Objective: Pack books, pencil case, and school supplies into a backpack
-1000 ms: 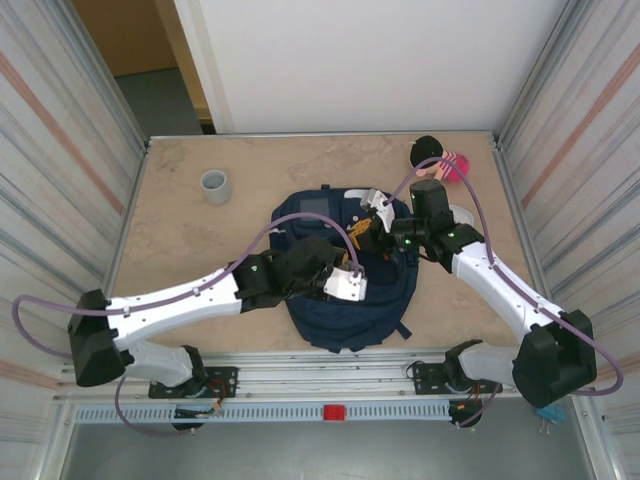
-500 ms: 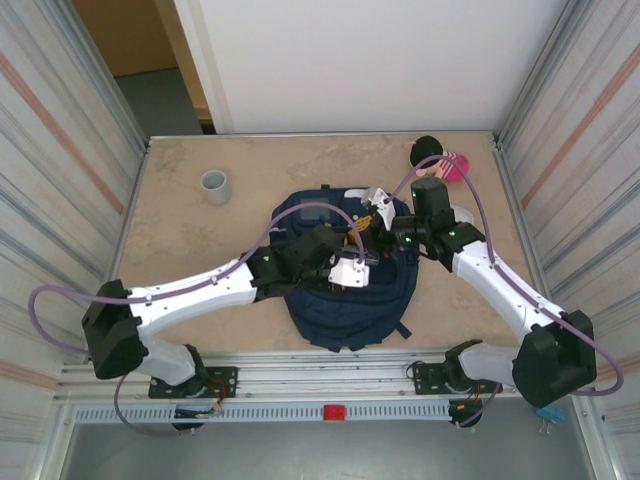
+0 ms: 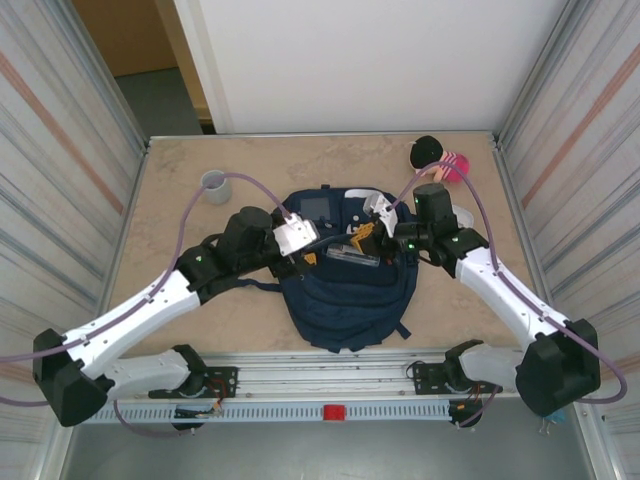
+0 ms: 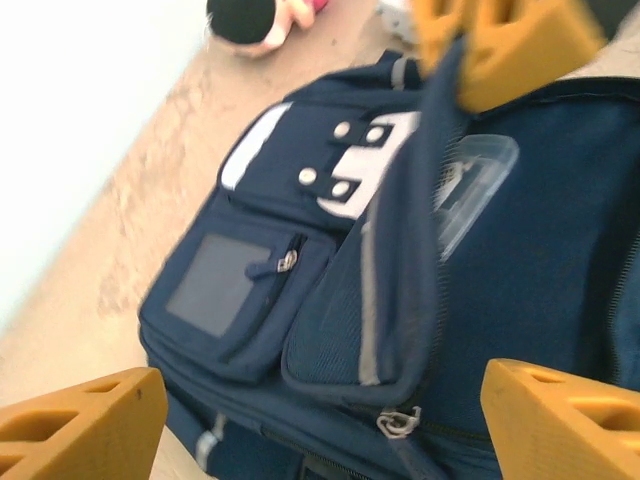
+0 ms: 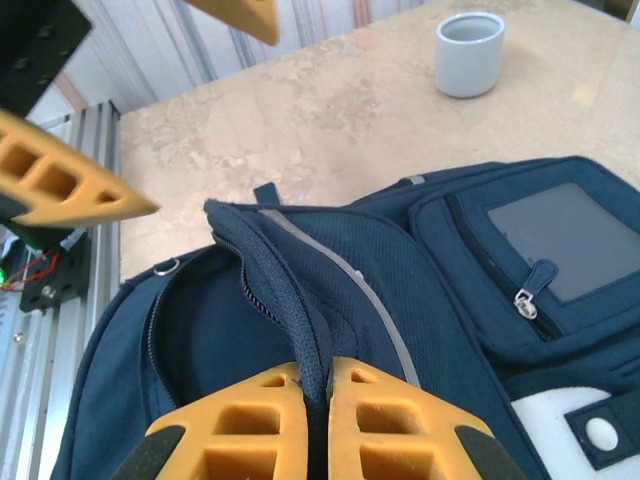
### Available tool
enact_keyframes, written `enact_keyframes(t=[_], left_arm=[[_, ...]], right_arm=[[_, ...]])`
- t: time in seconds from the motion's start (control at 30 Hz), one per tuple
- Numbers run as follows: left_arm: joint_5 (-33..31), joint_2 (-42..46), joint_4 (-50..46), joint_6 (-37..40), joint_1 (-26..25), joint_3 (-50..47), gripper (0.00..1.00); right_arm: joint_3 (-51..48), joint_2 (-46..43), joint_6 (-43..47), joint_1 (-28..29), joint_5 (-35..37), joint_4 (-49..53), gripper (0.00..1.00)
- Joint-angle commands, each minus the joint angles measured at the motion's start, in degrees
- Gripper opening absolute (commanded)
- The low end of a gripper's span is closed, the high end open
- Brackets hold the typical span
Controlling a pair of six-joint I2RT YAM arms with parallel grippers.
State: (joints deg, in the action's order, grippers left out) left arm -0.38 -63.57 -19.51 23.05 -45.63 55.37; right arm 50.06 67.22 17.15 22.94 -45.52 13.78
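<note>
The navy backpack (image 3: 345, 295) lies flat mid-table with its front pocket, grey patch (image 3: 313, 207) and white tab toward the far side. My right gripper (image 3: 360, 236) is shut on the lifted zipper edge of the main flap (image 5: 300, 300), holding the compartment open. My left gripper (image 3: 311, 256) hovers open over the backpack's upper left, its yellow fingers (image 4: 85, 425) wide apart with nothing between them. A pale flat oblong with rounded corners, the pencil case (image 4: 472, 185), lies inside the opening. The books are out of view.
A grey cup (image 3: 214, 185) stands at the far left of the table. A pink and black toy (image 3: 440, 160) sits at the far right corner. Corrugated walls close both sides, and an aluminium rail (image 3: 330, 385) runs along the near edge.
My left arm has pulled back from over the backpack's middle and swung left and farther away. The right gripper has kept hold of the flap with little movement.
</note>
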Motion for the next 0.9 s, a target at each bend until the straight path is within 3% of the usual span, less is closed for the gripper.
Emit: enact_keyframes(t=[0.0,0.1,0.27,0.43,0.63,0.77,0.8,0.87], left_arm=[[-1.4,-2.8,1.5,-17.3,2.6,0.8,0.84],[-4.3,-8.6,1.1,-32.4,4.2,4.2,0.86],[-5.1,-21.3,0.4,-48.2,4.3,10.3,0.85],[-2.2,-29.4,4.4,-57.7,4.7,11.1,0.81],[1.0,-31.0,11.9,-64.5,5.4,6.3,0.46],[-1.0,-28.8,13.2,-67.3,5.8,3.1,0.05],[-2.2,-27.4,13.8,-68.4,5.8,1.5,0.00],[-4.0,-24.2,15.5,-71.0,5.8,-2.1,0.00]], right_arm=[[-0.8,-2.8,0.3,-0.4,-2.4,-1.2,0.00],[-2.4,-3.3,-0.8,-0.2,-3.3,-2.6,0.00],[-3.1,-3.7,-0.8,0.4,-2.4,-1.8,0.00],[-3.0,-3.5,-0.3,0.6,-2.1,-1.3,0.00],[-3.1,-3.5,0.9,0.9,-1.4,-1.0,0.00],[-3.1,-3.8,2.2,0.9,-0.7,-0.6,0.00],[-3.1,-3.8,2.6,0.9,-0.5,-0.6,0.00],[-2.7,-3.7,3.3,1.0,-0.2,-0.4,0.00]])
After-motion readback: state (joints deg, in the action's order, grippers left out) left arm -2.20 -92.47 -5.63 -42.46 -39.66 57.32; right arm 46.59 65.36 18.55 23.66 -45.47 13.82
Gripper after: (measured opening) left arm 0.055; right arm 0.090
